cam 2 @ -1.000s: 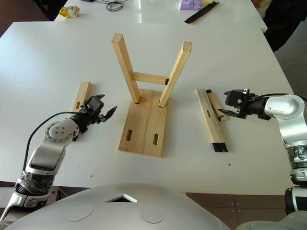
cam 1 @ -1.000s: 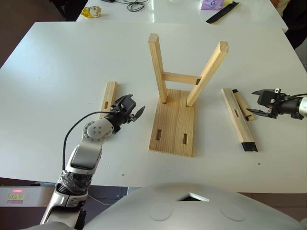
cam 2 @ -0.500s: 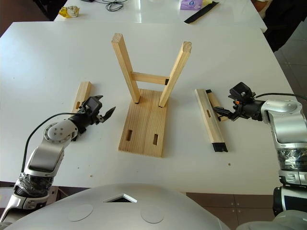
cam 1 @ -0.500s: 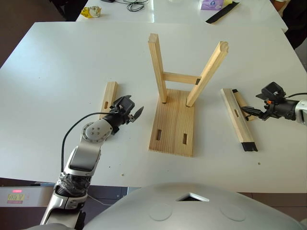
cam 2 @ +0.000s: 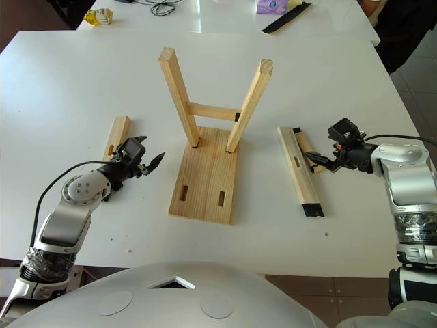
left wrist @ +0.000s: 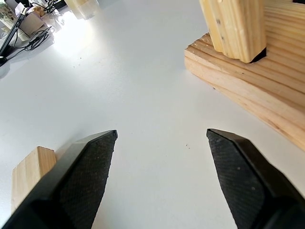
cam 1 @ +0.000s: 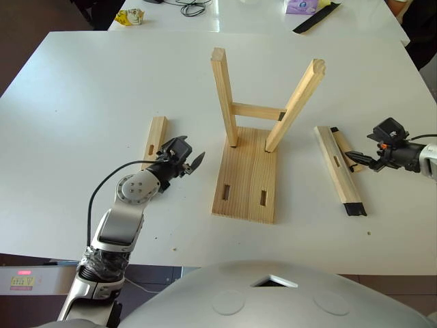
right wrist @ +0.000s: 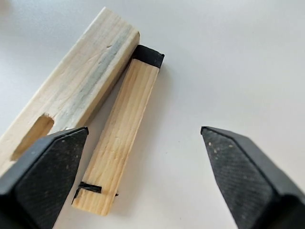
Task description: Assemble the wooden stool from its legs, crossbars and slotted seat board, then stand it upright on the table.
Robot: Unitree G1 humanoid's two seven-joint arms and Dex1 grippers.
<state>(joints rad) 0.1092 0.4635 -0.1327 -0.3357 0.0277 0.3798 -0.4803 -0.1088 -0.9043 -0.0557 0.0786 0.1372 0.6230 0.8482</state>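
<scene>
The slotted seat board lies flat mid-table, two legs standing in its far slots, joined by a crossbar. Its two near slots are bare. A loose leg lies left of the board; beside it my left gripper is open, nothing between its fingers. Right of the board lie another loose leg and a short crossbar. My right gripper is open just right of that crossbar, its fingers straddling the crossbar's end.
A yellow packet, cables and a black strip lie on the far table. The white table has free room at the back left and along the front edge. The table's right edge is close to my right arm.
My right gripper has turned and closed in on the short crossbar over the last second, holding nearly still in the last half second. The left arm and the wooden parts have not moved.
</scene>
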